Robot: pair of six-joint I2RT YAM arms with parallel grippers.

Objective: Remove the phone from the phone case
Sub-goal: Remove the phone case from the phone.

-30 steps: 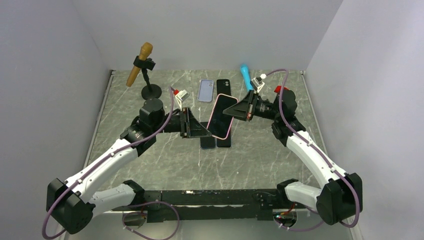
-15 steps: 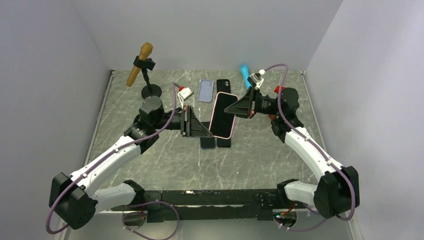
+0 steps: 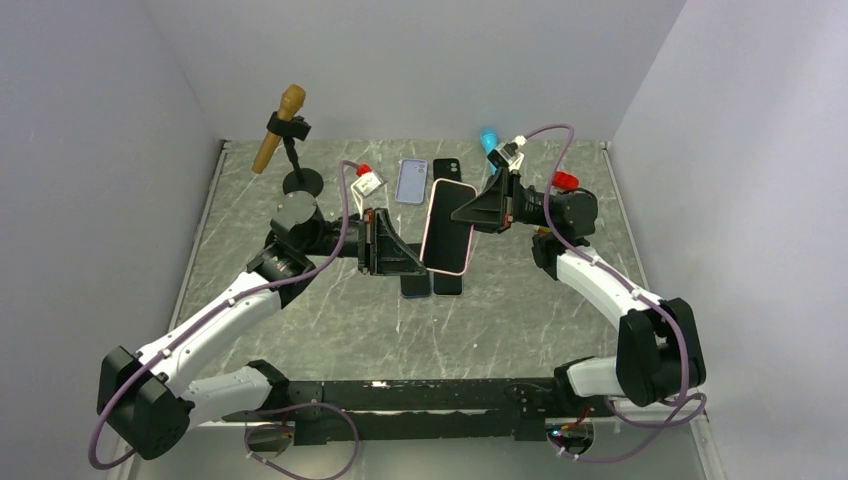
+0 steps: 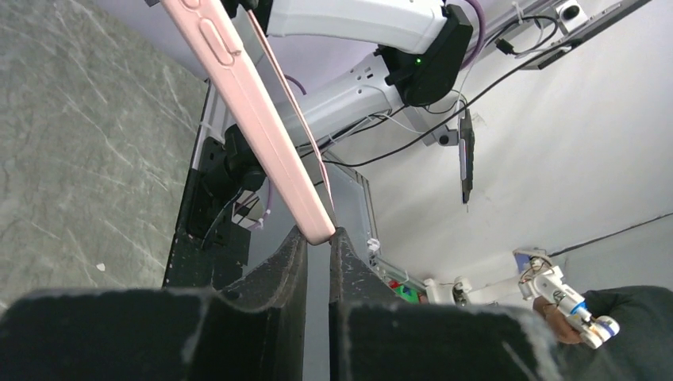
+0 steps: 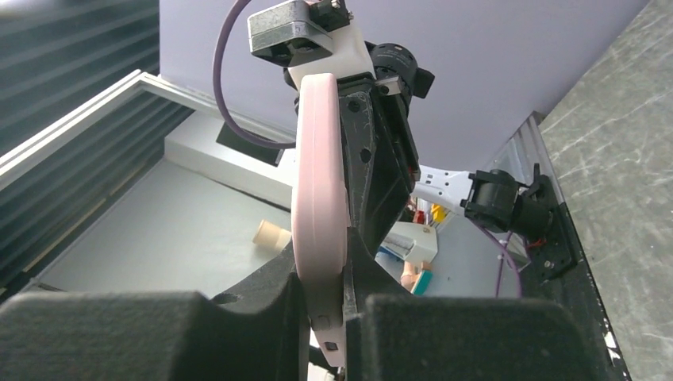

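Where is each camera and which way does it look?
Top external: high behind the arms, looking down at the table; both arms show.
Left wrist: on the left arm, looking past the left end effector at the pink phone case.
Right wrist: on the right arm, looking past the right end effector, same case.
All three share that case.

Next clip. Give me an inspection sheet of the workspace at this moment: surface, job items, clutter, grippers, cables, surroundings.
Surface: grey marbled table.
Job's things: pink-cased phone held off the table, screen framed by its case.
Clutter: microphone on a stand; lilac case; black phone or case; blue object; dark phones lying below the held one.
Grippers: left gripper shut on a lower corner; right gripper shut on the upper edge.
Cables: purple cables looped along both arms, clear of the phone.
Surroundings: plain grey walls; framing and other equipment seen beyond.
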